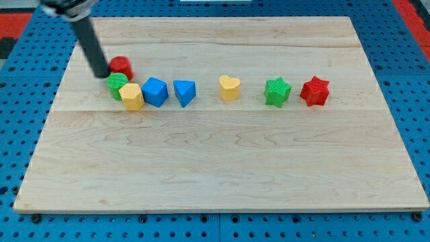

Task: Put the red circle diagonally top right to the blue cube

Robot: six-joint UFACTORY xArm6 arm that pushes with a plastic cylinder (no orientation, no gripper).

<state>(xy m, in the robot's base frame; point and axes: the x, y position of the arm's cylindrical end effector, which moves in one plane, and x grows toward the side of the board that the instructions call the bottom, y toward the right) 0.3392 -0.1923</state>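
My tip [101, 72], no pincer on it, touches the red circle [121, 66] on its right; the counter [215, 168] lies bare above.

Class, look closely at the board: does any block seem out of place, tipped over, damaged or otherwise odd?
Nothing is damaged or tipped. Only the left end differs: the red circle, green block and yellow block crowd beside the blue cube, while the other blocks sit spaced in a row. My tip rests at the red circle's left side.
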